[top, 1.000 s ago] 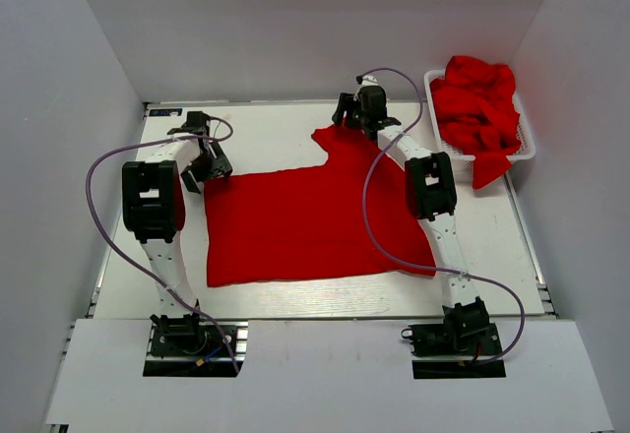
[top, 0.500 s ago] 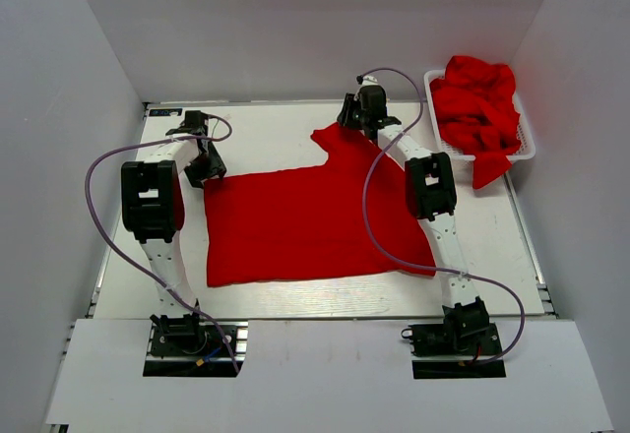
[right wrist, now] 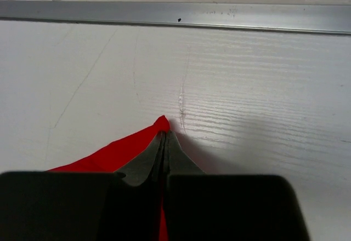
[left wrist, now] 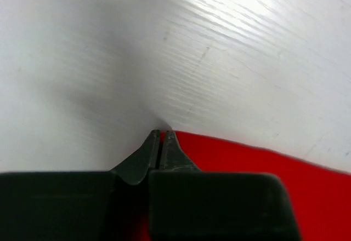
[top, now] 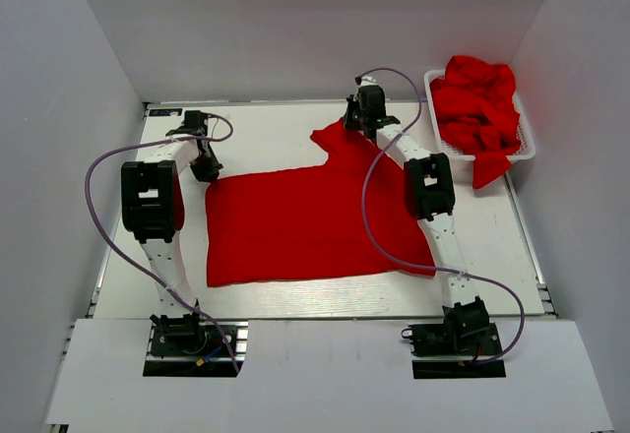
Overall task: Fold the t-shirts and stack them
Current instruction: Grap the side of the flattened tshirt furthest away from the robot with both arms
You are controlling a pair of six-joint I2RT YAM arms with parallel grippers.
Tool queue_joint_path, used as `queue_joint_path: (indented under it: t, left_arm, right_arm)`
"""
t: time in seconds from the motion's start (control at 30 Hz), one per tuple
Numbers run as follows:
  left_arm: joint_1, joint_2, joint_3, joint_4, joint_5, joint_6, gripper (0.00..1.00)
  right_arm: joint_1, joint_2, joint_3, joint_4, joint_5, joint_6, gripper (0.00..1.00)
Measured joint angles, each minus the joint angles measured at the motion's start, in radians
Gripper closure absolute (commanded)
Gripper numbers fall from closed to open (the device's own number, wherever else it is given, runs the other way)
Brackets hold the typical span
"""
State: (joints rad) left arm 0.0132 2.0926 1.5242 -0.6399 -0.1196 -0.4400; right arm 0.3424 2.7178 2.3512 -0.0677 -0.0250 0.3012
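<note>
A red t-shirt (top: 305, 221) lies spread flat on the white table (top: 266, 128), with one sleeve reaching toward the back. My left gripper (top: 208, 170) is down at the shirt's far left corner. In the left wrist view the gripper (left wrist: 162, 133) is shut, with a thin strip of the red fabric (left wrist: 258, 181) pinched between its tips. My right gripper (top: 354, 124) is at the tip of the far sleeve. The right wrist view shows the gripper (right wrist: 166, 135) shut on the pointed red corner (right wrist: 161, 124). More red t-shirts (top: 478, 103) are heaped in a basket.
The white mesh basket (top: 528, 145) stands at the back right corner, with one shirt hanging over its front rim. A metal rail (right wrist: 175, 11) runs along the table's far edge just beyond the right gripper. White walls close in the table on three sides.
Both grippers have gone from open to shut on the shirt's far corners. The arms have hardly moved, and the shirt lies as before.
</note>
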Motion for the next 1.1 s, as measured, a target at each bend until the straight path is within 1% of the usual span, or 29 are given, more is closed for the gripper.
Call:
queue_joint_path:
  t: [0.17,0.27,0.47,0.53,0.63,0.77,0.93,1.1]
  left_arm:
    - [0.0,-0.002,-0.002,0.017,0.026,0.014,1.0]
    - [0.0,-0.011,-0.018,0.037,0.043,0.02,1.0]
    - [0.0,-0.059,-0.087,0.074,0.079,0.032,1.0]
    - [0.0,-0.079,-0.105,0.074,0.086,0.033,1.0]
    - [-0.004,-0.114,-0.121,0.075,0.1,0.032,1.0]
    - [-0.009,-0.173,-0.147,0.072,0.11,0.031,1.0]
    - [-0.009,-0.277,-0.222,0.068,0.117,0.021,1.0]
    - [-0.009,-0.368,-0.272,0.064,0.13,0.013,1.0]
  right_arm:
    - [0.013,-0.031,-0.095,0.071,0.035,-0.041,1.0]
    - [0.026,-0.095,-0.203,0.109,0.057,-0.07,1.0]
    - [0.051,-0.291,-0.438,0.188,0.112,-0.137,1.0]
    - [0.056,-0.382,-0.529,0.238,0.121,-0.154,1.0]
    - [0.057,-0.547,-0.709,0.334,0.116,-0.165,1.0]
    - [0.056,-0.711,-0.867,0.424,0.111,-0.179,1.0]
    - [0.056,-0.827,-1.008,0.462,0.11,-0.188,1.0]
    - [0.056,-0.971,-1.228,0.454,0.129,-0.178,1.0]
